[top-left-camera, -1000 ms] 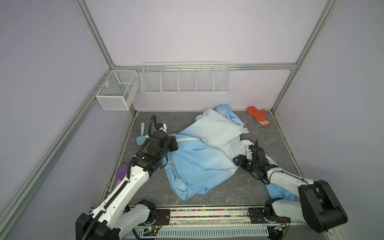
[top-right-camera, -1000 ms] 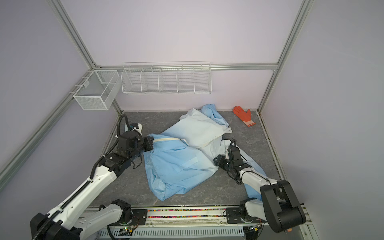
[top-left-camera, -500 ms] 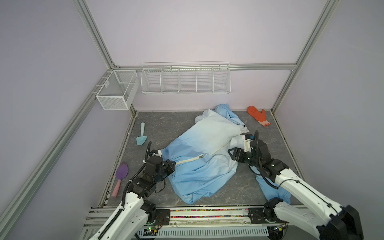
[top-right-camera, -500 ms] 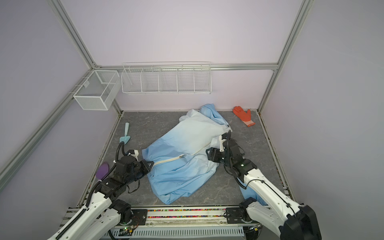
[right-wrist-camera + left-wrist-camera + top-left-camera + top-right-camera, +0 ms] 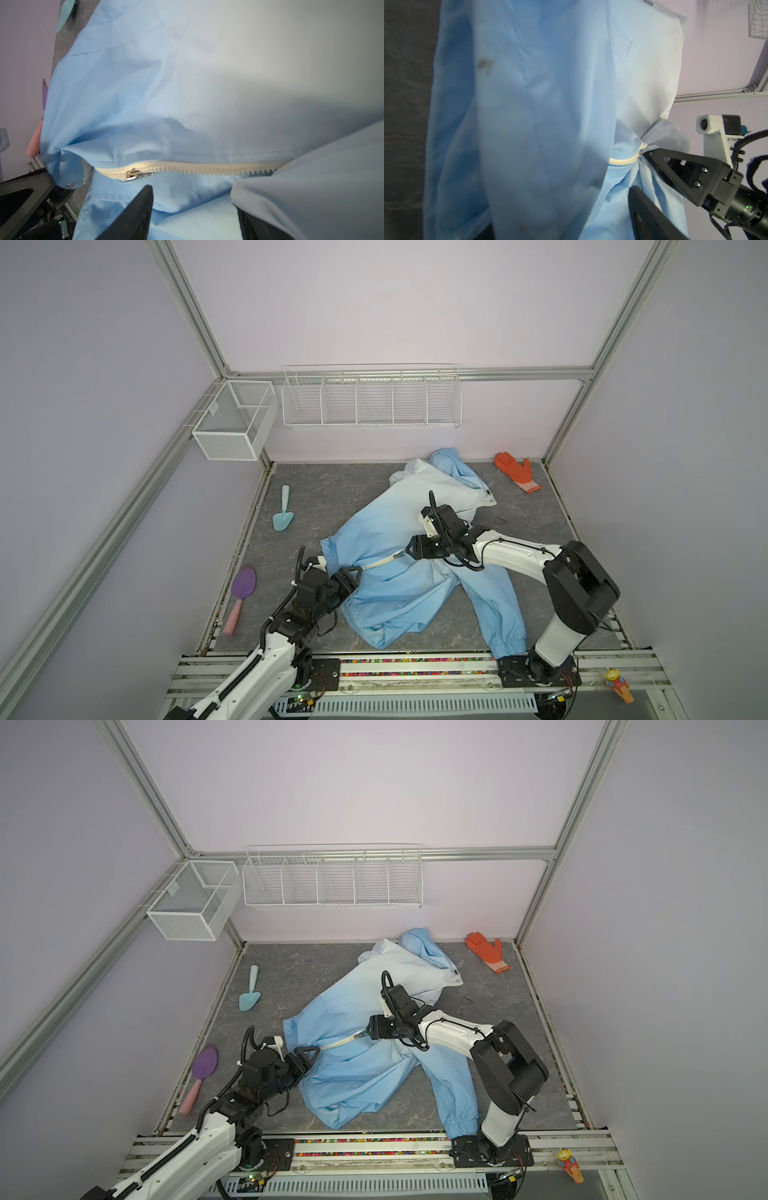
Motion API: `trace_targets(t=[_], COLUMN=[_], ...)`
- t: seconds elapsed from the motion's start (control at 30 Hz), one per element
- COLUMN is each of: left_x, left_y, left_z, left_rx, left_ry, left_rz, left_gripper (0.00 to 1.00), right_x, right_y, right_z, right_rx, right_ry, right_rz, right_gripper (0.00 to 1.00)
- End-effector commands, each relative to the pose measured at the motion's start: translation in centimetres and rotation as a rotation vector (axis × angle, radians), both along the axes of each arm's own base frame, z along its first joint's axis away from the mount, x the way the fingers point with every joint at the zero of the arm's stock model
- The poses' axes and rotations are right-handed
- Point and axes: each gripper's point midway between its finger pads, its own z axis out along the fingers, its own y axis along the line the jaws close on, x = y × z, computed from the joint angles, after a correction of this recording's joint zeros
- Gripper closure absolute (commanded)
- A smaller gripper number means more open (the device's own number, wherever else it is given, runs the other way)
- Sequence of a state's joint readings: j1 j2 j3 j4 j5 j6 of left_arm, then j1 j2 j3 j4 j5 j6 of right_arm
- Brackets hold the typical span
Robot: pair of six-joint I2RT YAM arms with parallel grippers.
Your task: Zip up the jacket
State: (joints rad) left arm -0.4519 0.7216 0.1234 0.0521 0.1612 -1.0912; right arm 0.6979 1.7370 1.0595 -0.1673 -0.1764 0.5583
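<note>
The jacket [image 5: 399, 585] lay crumpled mid-worktop [image 5: 332, 497]. Its thin, smooth blue cloth paled to white toward the hood, and one sleeve ended in a gathered cuff [image 5: 505, 645] near the front rail. Its white zipper [image 5: 207, 166], chunky moulded teeth on cream tape, ran between the two grippers. The small metal slider [image 5: 133, 173] sat close to the hem end. Past it the teeth looked unmeshed, so most of the zipping seemed left to do.

The right gripper [image 5: 410, 551] was at the slider with jaws wide. One finger [image 5: 137, 209] was just beside the slider and the other lay under a fold of cloth, with nothing pinched between them. The left gripper [image 5: 353, 572] was at the hem end with cloth draped over its tip; its jaws were opening and did not hold the hem.

The pull tab was tiny and glossy, so the jaws could close on cloth instead of it. The loose fold could also be drawn into the slider and jam it. If the hem were not anchored, the light fabric would likely bunch and drag along rather than let the slider run.

Further out lay an orange glove [image 5: 515, 470], a teal trowel [image 5: 284, 516] and a purple scoop [image 5: 243, 587], all well apart from the jacket.
</note>
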Motion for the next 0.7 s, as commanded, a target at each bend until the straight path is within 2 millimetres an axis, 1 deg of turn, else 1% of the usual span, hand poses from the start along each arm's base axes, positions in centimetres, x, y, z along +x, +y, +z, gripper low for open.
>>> trace_targets(t=[0.0, 0.03, 0.1, 0.13, 0.17, 0.2, 0.3, 0.33, 0.43, 0.5, 0.6, 0.67], left_x=[1.4, 1.5, 1.6, 1.6, 1.8, 1.7, 1.2, 1.1, 0.6, 0.2, -0.4, -0.7], left_y=[-1.6, -1.7, -1.8, -1.7, -1.3, -0.7, 1.7, 2.4, 3.7, 4.0, 4.4, 4.9], left_z=[2.6, 2.3, 1.8, 1.8, 2.2, 2.2, 3.7, 4.9, 6.2, 6.7, 7.1, 8.4], left_rx=[-0.075, -0.065, -0.046, -0.027, 0.015, 0.06, 0.195, 0.225, 0.296, 0.334, 0.385, 0.411], left_ry=[-0.093, -0.081, -0.04, -0.01, -0.006, 0.017, 0.026, 0.002, -0.013, 0.004, 0.038, 0.024], left_rz=[-0.036, -0.04, -0.044, -0.037, -0.032, -0.016, 0.04, 0.057, 0.067, 0.055, 0.029, 0.034], left_gripper=[0.27, 0.3, 0.38, 0.41, 0.43, 0.43, 0.38, 0.37, 0.33, 0.32, 0.31, 0.31], right_x=[1.0, 1.0, 0.8, 0.5, 0.3, -0.2, -1.5, -2.0, -3.2, -3.8, -4.6, -4.8], right_y=[0.5, 0.4, -0.3, -0.8, -1.5, -2.3, -5.5, -6.6, -9.4, -10.9, -12.1, -13.0], right_z=[0.9, 1.2, 1.9, 2.1, 2.4, 2.7, 3.6, 3.8, 5.1, 5.9, 7.5, 8.7], right_rx=[0.028, 0.033, 0.02, 0.009, 0.003, -0.008, -0.034, -0.052, -0.117, -0.165, -0.209, -0.229], right_ry=[-0.012, -0.009, -0.004, 0.001, 0.001, -0.001, 0.011, 0.015, -0.007, -0.013, -0.03, -0.056], right_rz=[-0.001, -0.009, -0.03, -0.043, -0.054, -0.065, -0.112, -0.122, -0.154, -0.178, -0.179, -0.197], right_gripper=[0.3, 0.29, 0.27, 0.26, 0.25, 0.25, 0.24, 0.24, 0.23, 0.21, 0.19, 0.15])
